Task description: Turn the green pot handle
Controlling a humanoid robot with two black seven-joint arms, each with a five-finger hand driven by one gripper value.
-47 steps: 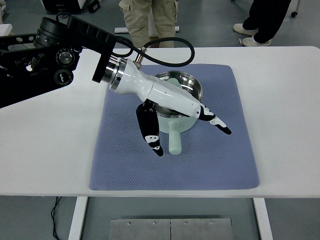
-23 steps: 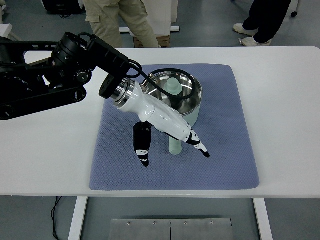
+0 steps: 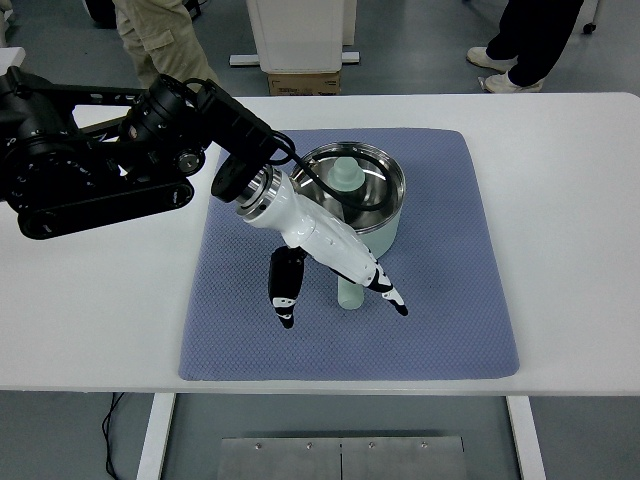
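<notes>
Left hand (image 3: 335,262) over green pot handle (image 3: 349,292), fingers (image 3: 389,293) spread, gripping nothing. Pot (image 3: 360,195) on blue mat (image 3: 450,290), white table (image 3: 570,230).

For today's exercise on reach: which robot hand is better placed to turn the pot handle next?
Left. The left robot hand hangs over the blue mat, its fingers straddling the pot handle. No right arm is in view.

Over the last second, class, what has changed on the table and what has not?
The left hand drew back toward the table's near-left, sliding down over the pot handle, fingers spread, gripping nothing. The green pot, its handle pointing at the near edge, and the blue mat stayed put.
</notes>
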